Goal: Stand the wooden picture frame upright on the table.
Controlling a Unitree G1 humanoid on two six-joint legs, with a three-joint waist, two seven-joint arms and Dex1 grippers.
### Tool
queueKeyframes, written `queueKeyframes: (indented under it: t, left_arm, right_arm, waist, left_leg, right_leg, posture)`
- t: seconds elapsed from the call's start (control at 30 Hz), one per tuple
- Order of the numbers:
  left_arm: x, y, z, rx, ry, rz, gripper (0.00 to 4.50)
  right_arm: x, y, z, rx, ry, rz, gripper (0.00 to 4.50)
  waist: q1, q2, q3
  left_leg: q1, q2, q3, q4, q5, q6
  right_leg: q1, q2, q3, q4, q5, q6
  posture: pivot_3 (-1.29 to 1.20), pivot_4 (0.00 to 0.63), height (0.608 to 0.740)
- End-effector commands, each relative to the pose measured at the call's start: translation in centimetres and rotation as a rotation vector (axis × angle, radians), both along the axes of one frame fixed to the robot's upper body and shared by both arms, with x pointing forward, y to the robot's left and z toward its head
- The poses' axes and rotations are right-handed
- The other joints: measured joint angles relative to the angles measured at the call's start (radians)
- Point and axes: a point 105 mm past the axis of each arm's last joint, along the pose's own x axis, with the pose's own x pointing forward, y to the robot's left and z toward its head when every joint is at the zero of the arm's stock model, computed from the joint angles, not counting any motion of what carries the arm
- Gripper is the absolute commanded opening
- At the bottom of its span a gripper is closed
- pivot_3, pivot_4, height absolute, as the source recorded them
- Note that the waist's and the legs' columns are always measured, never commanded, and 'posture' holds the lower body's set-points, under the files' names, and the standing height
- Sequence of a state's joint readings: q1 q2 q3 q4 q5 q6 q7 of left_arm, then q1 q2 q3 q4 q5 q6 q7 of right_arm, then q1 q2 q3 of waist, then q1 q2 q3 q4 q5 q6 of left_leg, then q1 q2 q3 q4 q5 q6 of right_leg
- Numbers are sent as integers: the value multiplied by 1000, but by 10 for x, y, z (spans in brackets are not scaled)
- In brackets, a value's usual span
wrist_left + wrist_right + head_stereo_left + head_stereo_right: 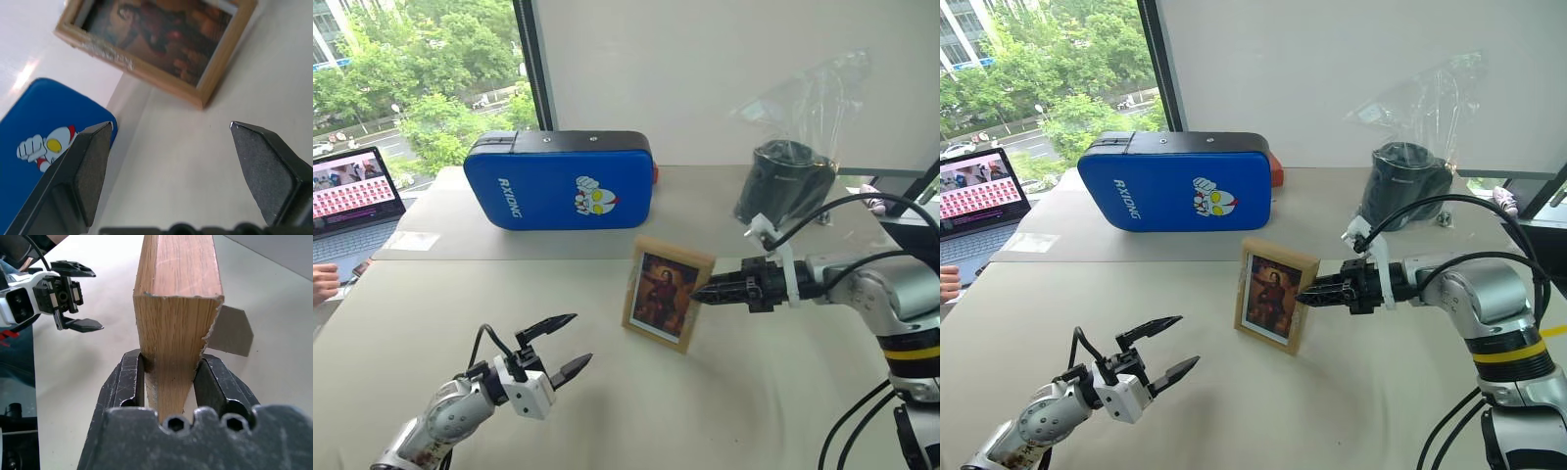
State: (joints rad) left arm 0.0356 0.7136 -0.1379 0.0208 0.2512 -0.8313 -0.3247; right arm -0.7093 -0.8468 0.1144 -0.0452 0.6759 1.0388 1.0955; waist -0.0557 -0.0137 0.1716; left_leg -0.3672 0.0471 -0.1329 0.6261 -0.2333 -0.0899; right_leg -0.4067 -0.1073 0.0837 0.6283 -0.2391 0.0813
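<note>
The right gripper's point(697, 293) jaws pinch the side edge of the wooden picture frame point(667, 292), one finger on each face. The left gripper's point(570, 345) jaws are spread wide, holding nothing, apart from the frame over bare table point(724, 401). The frame stands upright near the table's middle, picture facing the robot. Behind it lies a big blue pad point(560, 180), well apart; a bagged dark cylinder point(785, 181) sits behind the right arm.
</note>
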Motion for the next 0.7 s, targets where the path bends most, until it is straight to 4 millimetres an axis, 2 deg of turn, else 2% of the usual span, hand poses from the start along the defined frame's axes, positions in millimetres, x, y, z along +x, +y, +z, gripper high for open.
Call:
queueKeyframes:
  t: [0.03,0.13,0.17,0.27,0.33,0.43,0.5,0.57,0.7]
  left_arm:
    - [-1,-4,16,-31,-19,-5,4219]
    - [0,-6,20,-40,4,-3,4247]
    - [1,-6,21,-43,10,-2,4247]
    - [2,-4,24,-63,35,19,4247]
    - [4,-1,25,-79,56,40,4247]
    - [5,5,28,-147,104,109,4247]
    - [7,11,26,-206,156,181,4247]
    - [14,22,23,-337,265,307,4247]
    - [21,36,12,-593,480,493,4247]
  right_arm:
    - [6,-5,-13,-45,-5,-26,1729]
    - [7,-12,-11,-34,-3,-53,2843]
    - [6,-14,-9,-32,-9,-58,3041]
    - [-5,-27,1,-24,-21,-77,4003]
    - [-14,-34,4,-28,-28,-83,4003]
    - [-37,-49,11,-30,-45,-133,4003]
    - [-46,-57,9,-62,-72,-189,4003]
    - [-44,-68,1,-128,-154,-310,4003]
    - [-23,-98,-25,-216,-339,-781,4003]
  waist:
    - [-1,0,0]
    - [2,0,0]
    - [4,0,1]
    - [10,1,1]
    - [14,1,1]
    - [22,1,1]
    - [25,1,1]
    - [25,1,1]
    - [15,-4,1]
  left_leg:
    - [0,0,0,0,0,0]
    - [0,0,0,0,0,0]
    - [-1,0,0,1,0,0]
    - [-2,0,0,0,0,0]
    - [-3,0,0,0,0,0]
    - [-4,0,0,0,-1,1]
    - [-4,0,0,0,-1,2]
    - [-4,0,0,0,-1,2]
    - [-2,0,0,0,-1,1]
  right_leg:
    - [0,0,0,0,0,1]
    - [0,0,0,0,-1,2]
    - [0,0,0,0,-1,3]
    - [-2,0,0,0,-1,2]
    - [-3,0,0,0,1,0]
    - [-3,0,0,-2,0,0]
    - [-2,0,0,-3,0,0]
    - [-2,0,0,-3,0,0]
    - [0,0,0,-1,-5,8]
  posture:
    - [0,150,740]
    - [0,150,740]
    - [0,150,740]
    - [0,150,740]
    - [0,150,740]
    - [0,150,740]
    - [0,150,740]
    - [0,150,740]
    - [0,150,740]
